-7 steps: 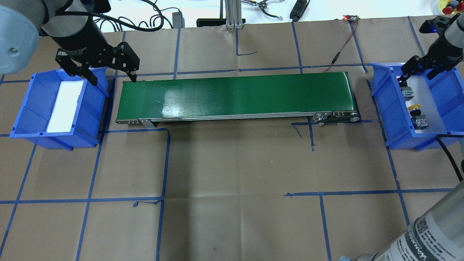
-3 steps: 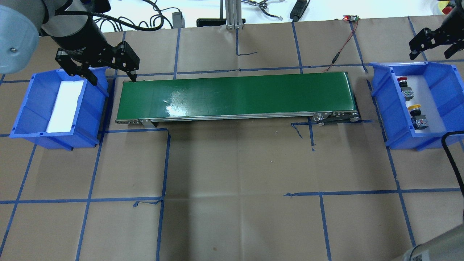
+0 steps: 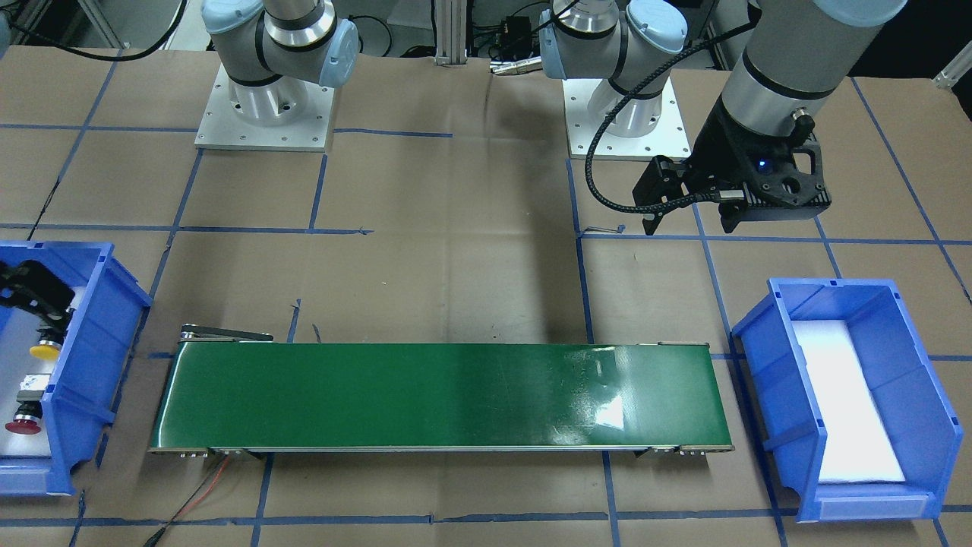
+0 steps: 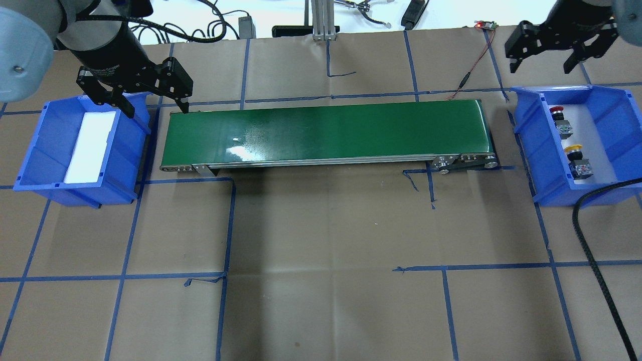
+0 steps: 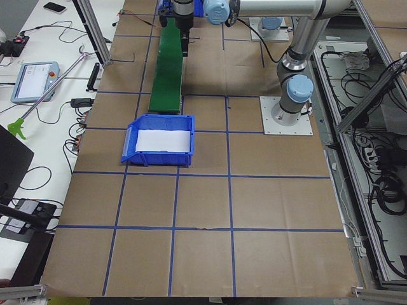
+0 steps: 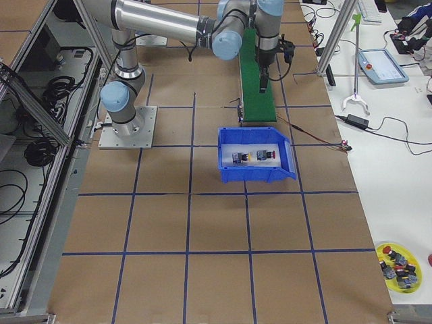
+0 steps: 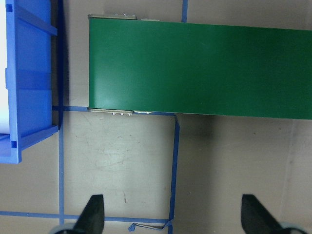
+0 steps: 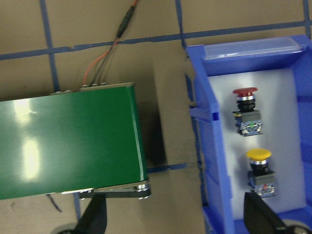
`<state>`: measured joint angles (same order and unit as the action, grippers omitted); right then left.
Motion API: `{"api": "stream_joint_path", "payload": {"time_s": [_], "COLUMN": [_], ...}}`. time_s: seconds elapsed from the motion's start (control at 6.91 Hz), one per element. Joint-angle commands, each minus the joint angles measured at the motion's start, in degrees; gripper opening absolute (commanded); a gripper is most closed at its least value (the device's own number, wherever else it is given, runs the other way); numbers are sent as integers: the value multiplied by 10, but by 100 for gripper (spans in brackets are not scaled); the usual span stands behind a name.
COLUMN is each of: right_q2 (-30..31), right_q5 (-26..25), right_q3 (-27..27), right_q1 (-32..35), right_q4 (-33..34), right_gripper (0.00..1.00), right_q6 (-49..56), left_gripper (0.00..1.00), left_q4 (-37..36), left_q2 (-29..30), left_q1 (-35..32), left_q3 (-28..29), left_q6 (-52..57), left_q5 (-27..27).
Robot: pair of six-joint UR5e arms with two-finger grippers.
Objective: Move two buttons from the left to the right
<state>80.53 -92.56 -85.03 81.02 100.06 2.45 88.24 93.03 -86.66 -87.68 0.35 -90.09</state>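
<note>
The red button [image 4: 555,109] and the yellow button [image 4: 573,149] lie on the white liner inside the right blue bin [image 4: 526,135]. Both show in the right wrist view, the red button [image 8: 245,109] and the yellow button [image 8: 259,165], and in the front view, yellow [image 3: 45,350] and red [image 3: 23,424]. My right gripper [image 4: 540,69] is open and empty, high above the bin's far end. My left gripper [image 4: 158,111] is open and empty, between the left blue bin [image 4: 35,150] and the belt's left end.
A green conveyor belt [image 4: 326,130] runs between the two bins. The left bin holds only a white liner [image 4: 90,145]. A black cable [image 4: 592,240] hangs over the right front. A yellow dish of spare buttons [image 6: 398,264] sits far off on the table.
My right gripper has risen out of the right bin, open, and moved away toward the belt side; the red button stays in the bin. The left arm has not moved.
</note>
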Motion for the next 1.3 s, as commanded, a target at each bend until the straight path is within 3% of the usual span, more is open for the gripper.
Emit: {"api": "stream_joint_path", "payload": {"time_s": [0.0,0.58,1.16], "right_q2": [52,92,103], "right_q5": [-3,6,9], "right_q3": [-37,-56,-59], "right_q1": [111,135,134], "right_q4": [-7,-61,-49], "right_gripper": [100,100,100], "right_q6": [-99,-131,-109], "left_gripper": [100,100,100], "left_q4": [0,0,0], "left_q2": [0,0,0], "left_q1": [0,0,0], "left_q3": [1,1,0], "left_q6": [0,0,0], "left_q5": [0,0,1]}}
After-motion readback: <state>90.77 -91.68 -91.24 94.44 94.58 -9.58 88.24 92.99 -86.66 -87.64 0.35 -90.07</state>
